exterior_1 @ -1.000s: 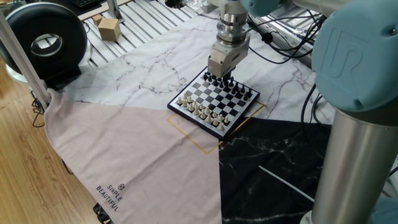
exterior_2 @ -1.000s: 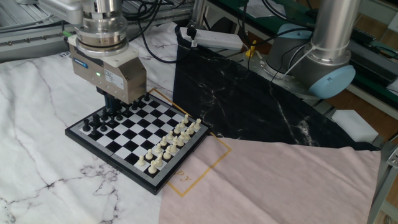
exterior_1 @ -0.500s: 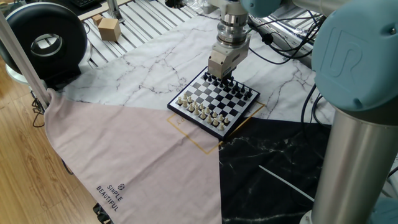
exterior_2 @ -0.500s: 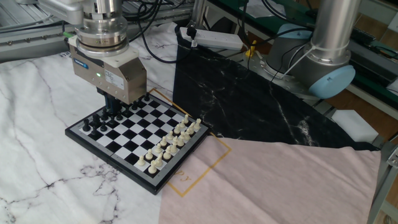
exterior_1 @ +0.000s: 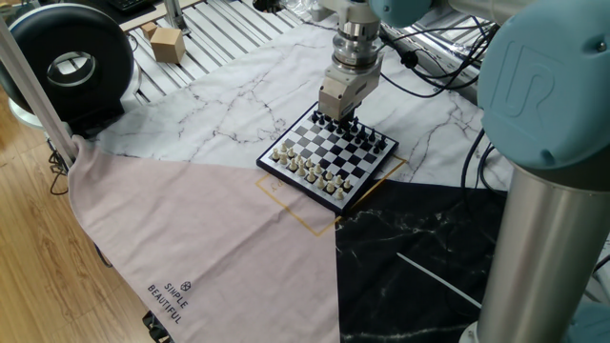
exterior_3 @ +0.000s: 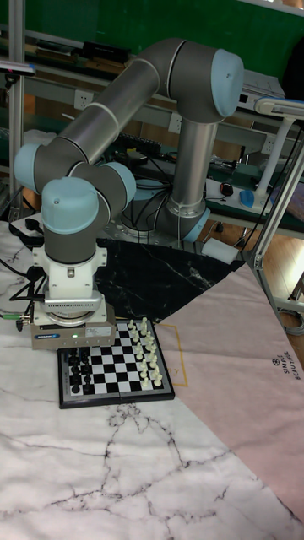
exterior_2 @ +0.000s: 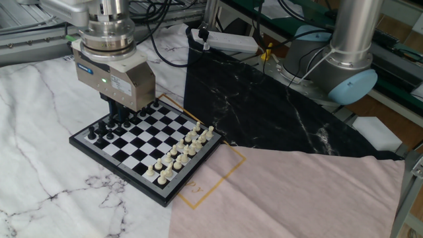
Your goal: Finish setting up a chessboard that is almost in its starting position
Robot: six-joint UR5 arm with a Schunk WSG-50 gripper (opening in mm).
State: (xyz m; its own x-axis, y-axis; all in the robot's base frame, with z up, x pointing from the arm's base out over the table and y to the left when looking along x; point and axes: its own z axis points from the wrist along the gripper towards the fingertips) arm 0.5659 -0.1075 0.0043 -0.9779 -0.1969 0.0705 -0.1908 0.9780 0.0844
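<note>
The chessboard (exterior_1: 334,149) (exterior_2: 142,137) (exterior_3: 110,372) lies on the marble-patterned cloth. Two rows of cream pieces (exterior_1: 305,164) (exterior_2: 182,149) (exterior_3: 145,350) stand along one side and black pieces (exterior_1: 369,141) (exterior_2: 104,130) (exterior_3: 80,373) along the other. My gripper (exterior_1: 335,120) (exterior_2: 117,111) (exterior_3: 78,354) hangs straight down over the black side, near the board's far corner. Its dark fingers reach down among the black pieces. The gripper body and the dark pieces hide the fingertips, so whether they hold a piece does not show.
A thin yellow square outline (exterior_2: 198,192) is drawn on the cloth partly under the board. A pink cloth panel (exterior_1: 191,238) and a black marble panel (exterior_2: 264,99) adjoin it. A black round device (exterior_1: 67,62), a cardboard box (exterior_1: 167,43) and the arm's base (exterior_2: 347,59) stand around the edges.
The gripper has opened slightly over the black rows. Board and pieces look unchanged.
</note>
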